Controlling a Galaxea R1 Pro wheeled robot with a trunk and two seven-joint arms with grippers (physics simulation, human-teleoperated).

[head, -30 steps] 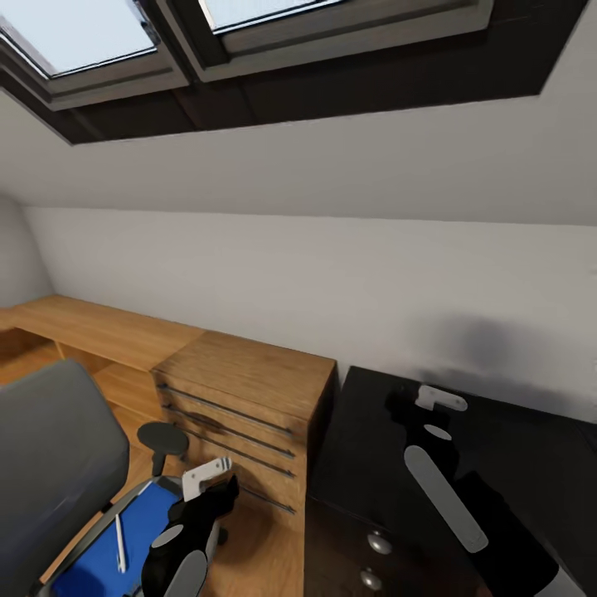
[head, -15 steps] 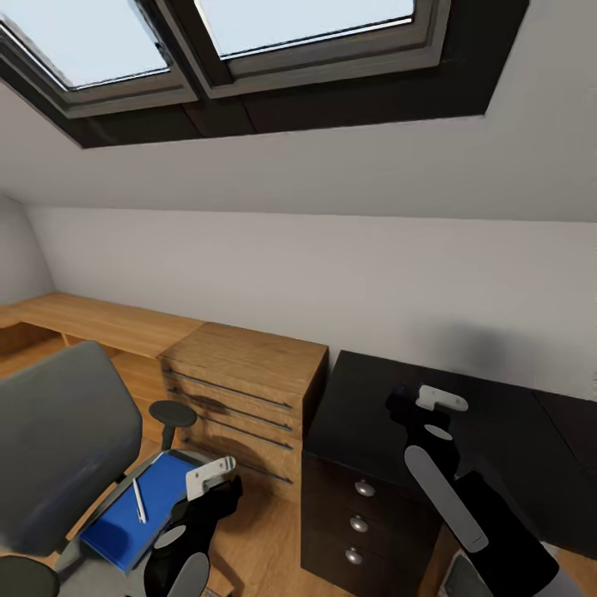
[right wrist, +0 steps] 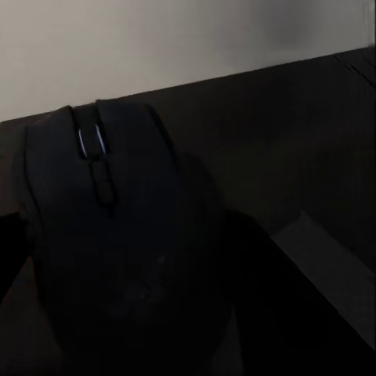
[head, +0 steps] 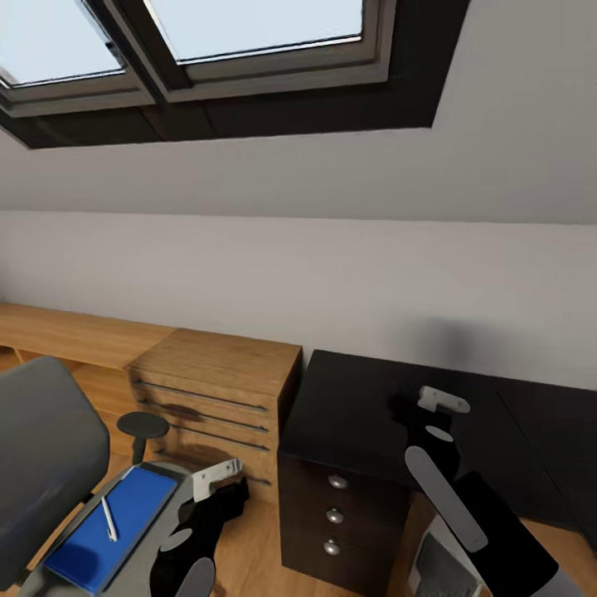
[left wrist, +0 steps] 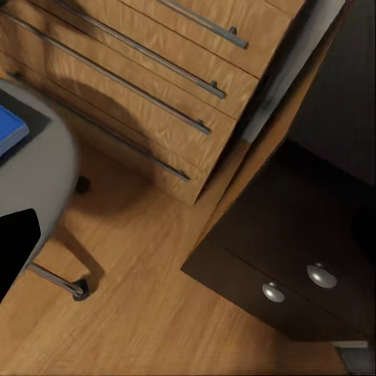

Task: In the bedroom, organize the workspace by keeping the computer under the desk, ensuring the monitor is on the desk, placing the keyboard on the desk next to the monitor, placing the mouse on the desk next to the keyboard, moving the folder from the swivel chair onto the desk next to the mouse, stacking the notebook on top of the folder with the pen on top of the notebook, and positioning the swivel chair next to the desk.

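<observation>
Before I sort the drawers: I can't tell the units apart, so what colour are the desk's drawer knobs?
Silver, round knobs on the dark drawer fronts; the head view shows them best.

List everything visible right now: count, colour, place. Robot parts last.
desk: one, black top, dark drawers with silver knobs, right of the wooden chest
mouse: one, black, held just above the desk
wooden chest: one, light wood, against the wall
swivel chair: one, grey, lower left
folder: one, blue, on the chair seat
pen: one, white, on the folder
skylights: two, dark frames, overhead
left gripper: one, by the chair
right gripper: one, over the desk, holding the mouse
</observation>
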